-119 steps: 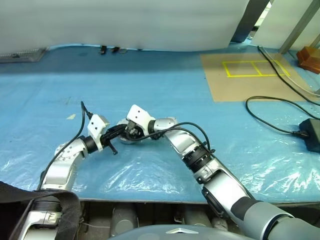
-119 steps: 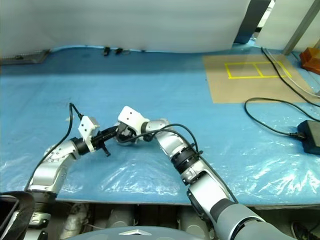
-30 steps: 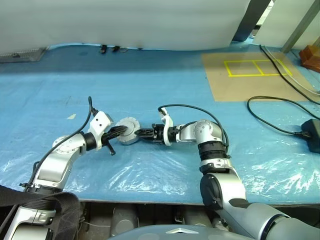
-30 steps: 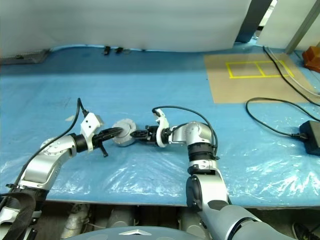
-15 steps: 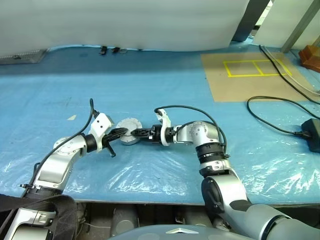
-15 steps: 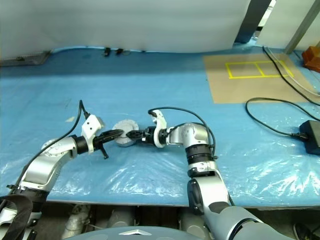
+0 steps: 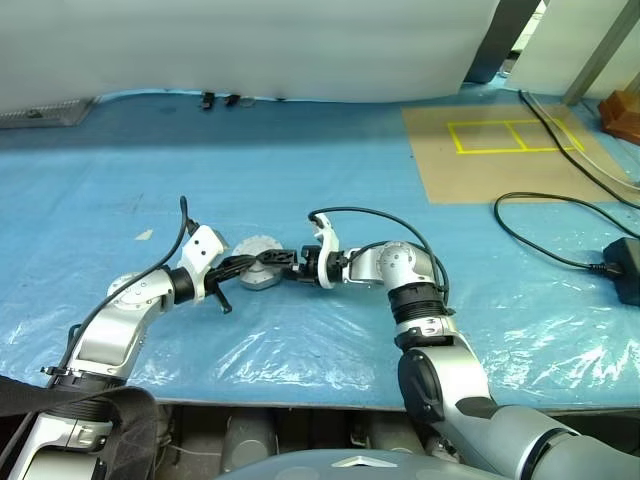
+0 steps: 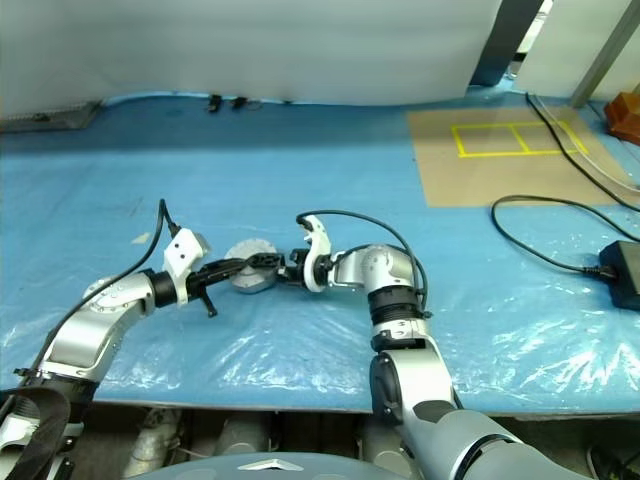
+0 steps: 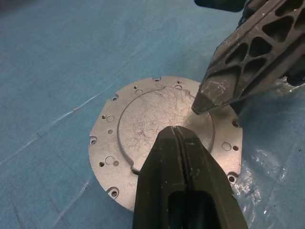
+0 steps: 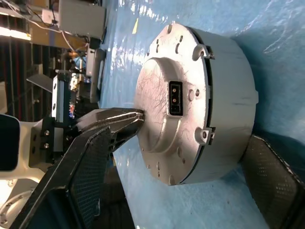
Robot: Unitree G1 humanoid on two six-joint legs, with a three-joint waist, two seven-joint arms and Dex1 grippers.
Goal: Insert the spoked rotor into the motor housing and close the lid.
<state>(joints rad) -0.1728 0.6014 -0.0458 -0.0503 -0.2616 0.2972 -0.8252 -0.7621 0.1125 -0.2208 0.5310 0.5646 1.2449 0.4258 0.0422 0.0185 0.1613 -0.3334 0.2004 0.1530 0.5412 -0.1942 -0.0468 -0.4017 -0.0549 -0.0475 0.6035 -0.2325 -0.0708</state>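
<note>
Motor housing [image 7: 260, 275] (lid [image 9: 164, 131] already on) sits on the blue sheet [image 7: 300, 180]. Left gripper [image 9: 178, 143], pressed together, rests atop it; right gripper [image 10: 190, 157] straddles it, spread wide. Press evenly to seat the lid.

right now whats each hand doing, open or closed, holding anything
Left hand: closed, empty, its tip over the lid of the motor housing.
Right hand: open around the motor housing, not clamped on it.
</note>
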